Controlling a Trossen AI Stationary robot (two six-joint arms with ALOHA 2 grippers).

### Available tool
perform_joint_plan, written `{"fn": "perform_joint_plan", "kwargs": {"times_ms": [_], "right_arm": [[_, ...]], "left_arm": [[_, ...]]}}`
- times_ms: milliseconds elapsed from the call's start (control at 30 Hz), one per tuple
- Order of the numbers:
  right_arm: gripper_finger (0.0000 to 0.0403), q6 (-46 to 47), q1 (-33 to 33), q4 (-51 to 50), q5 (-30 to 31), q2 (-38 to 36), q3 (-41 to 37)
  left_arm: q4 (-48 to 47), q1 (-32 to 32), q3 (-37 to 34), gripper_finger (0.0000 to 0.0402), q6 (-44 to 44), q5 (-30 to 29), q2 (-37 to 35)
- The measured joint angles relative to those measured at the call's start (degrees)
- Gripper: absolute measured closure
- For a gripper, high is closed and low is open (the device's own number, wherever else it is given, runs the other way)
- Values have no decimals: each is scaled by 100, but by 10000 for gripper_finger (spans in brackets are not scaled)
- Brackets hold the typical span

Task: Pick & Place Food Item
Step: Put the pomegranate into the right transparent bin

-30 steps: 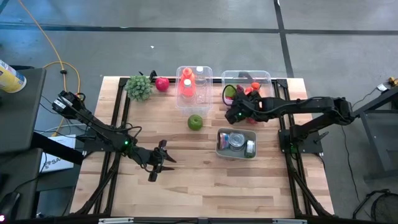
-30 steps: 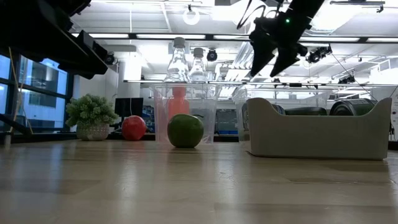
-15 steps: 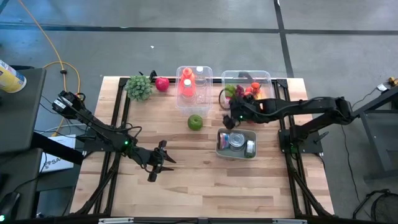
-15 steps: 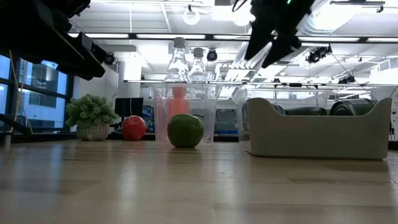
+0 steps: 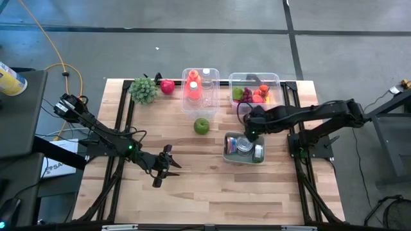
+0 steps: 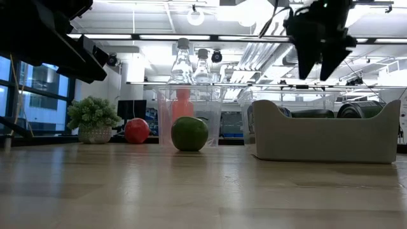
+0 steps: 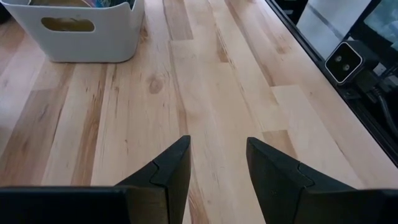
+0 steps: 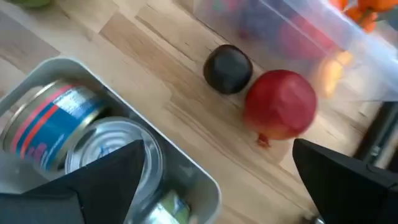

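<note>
A red pomegranate (image 8: 280, 104) and a dark round fruit (image 8: 228, 68) lie on the wood between the clear fruit bin (image 5: 254, 86) and the white bin of cans (image 5: 226, 146). My right gripper (image 8: 217, 149) hangs open above them, pointing steeply down, and holds nothing. It also shows high in the low view as the right gripper (image 6: 320, 67). A green apple (image 5: 201, 126) rests on the table mid-way across. My left gripper (image 5: 172, 165) waits open over bare wood near the table's left front, with nothing between its fingers.
A red apple (image 5: 167, 86) and a small potted plant (image 5: 144, 90) stand at the far left. A clear bin with bottles (image 5: 200, 90) stands at the far middle. Bare wood spreads across the near half of the table (image 5: 212, 192).
My right gripper has swung a little toward the table's right edge, from beside the clear fruit bin to the gap between it and the white bin. It has tipped to point more steeply down and has stayed open.
</note>
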Motion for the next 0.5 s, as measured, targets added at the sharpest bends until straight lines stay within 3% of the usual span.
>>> {"fn": "perform_joint_plan", "kwargs": {"times_ms": [233,500], "right_arm": [[7,-127,-146,503,-112,11,-476],[7,1329,-211,-19,87,11,-533]], "left_arm": [[101,4,-1,254,31,-2,0],[96,4,0,254,30,-2,0]]}}
